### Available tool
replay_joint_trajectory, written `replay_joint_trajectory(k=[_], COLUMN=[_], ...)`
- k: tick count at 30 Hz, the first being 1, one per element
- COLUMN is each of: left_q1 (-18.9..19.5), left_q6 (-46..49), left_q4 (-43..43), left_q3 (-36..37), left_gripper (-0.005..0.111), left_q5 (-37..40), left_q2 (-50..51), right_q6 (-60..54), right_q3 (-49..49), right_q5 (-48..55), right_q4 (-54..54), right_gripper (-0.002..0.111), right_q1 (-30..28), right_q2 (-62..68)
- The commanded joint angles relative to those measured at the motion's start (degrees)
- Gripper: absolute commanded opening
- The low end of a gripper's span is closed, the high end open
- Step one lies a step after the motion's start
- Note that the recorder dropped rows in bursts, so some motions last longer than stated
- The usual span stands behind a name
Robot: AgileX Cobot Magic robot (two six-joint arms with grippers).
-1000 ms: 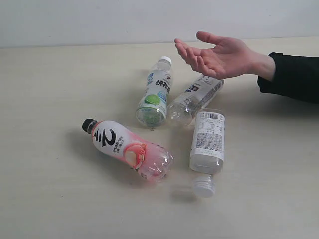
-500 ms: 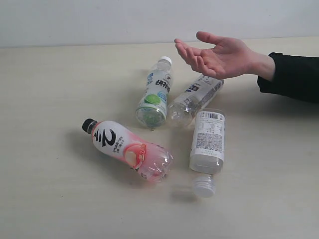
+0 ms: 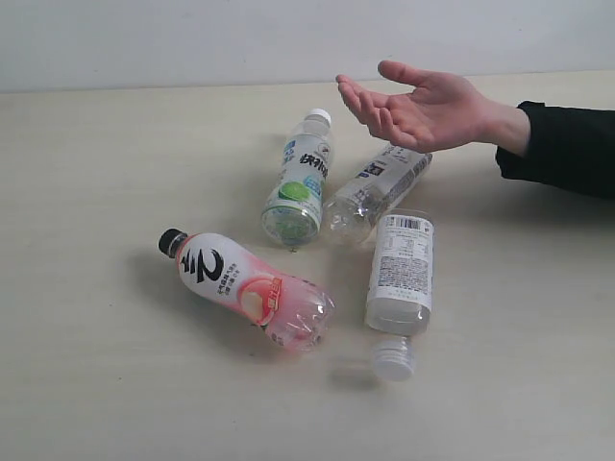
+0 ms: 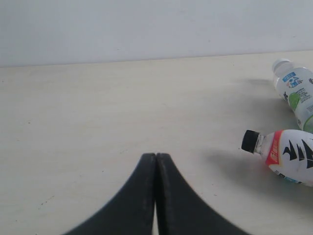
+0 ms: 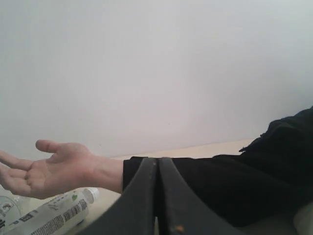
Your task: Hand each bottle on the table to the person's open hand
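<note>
Several bottles lie on the cream table (image 3: 96,365). The pink-labelled bottle (image 3: 252,289) with black cap lies front left, also seen as a pink-labelled bottle (image 4: 286,154) in the left wrist view. The green-and-white bottle (image 3: 300,186) lies behind it, and shows as a green-and-white bottle (image 4: 297,95) too. One white-labelled bottle (image 3: 377,191) lies under the open hand (image 3: 418,109); another white-labelled bottle (image 3: 401,283) points its cap forward. The hand (image 5: 46,169) hovers palm up over a white-labelled bottle (image 5: 51,214). My left gripper (image 4: 156,155) and right gripper (image 5: 158,160) are shut and hold nothing; neither shows in the exterior view.
A black sleeve (image 3: 562,149) reaches in from the right above the table; the same sleeve (image 5: 220,188) fills the space just beyond my right gripper. A pale wall (image 3: 192,38) rises behind the table's far edge.
</note>
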Motion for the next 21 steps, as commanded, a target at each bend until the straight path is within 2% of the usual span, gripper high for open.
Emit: replay_joint_trajectory(k=[1,4,6,16,21], left_q1=[-0.1,-0.1,-0.1,-0.1,-0.1], left_q6=[-0.2,-0.2,-0.2,-0.2,-0.2], left_q4=[0.2,0.2,0.2,0.2,0.2], left_q3=[0.2,0.2,0.2,0.2,0.2], left_gripper=[0.002,0.002,0.002,0.002,0.002], left_q5=[-0.4,-0.4,-0.4,-0.4,-0.4], left_q2=[-0.3,-0.3,-0.3,-0.3,-0.3], right_q6=[-0.1,6.7,8.0,10.4,10.4], right_q3=[0.3,0.3,0.3,0.3,0.3], right_q5=[-4.6,-12.8,-13.8,-10.8,-10.8], right_q4=[-0.1,2.9,3.1,3.9,4.4], right_gripper=[0.0,0.0,0.0,0.0,0.0], right_q1=[-0.1,-0.1,-0.1,-0.1,4.1], right_q2=[-0.3,-0.3,-0.3,-0.3,-0.1])
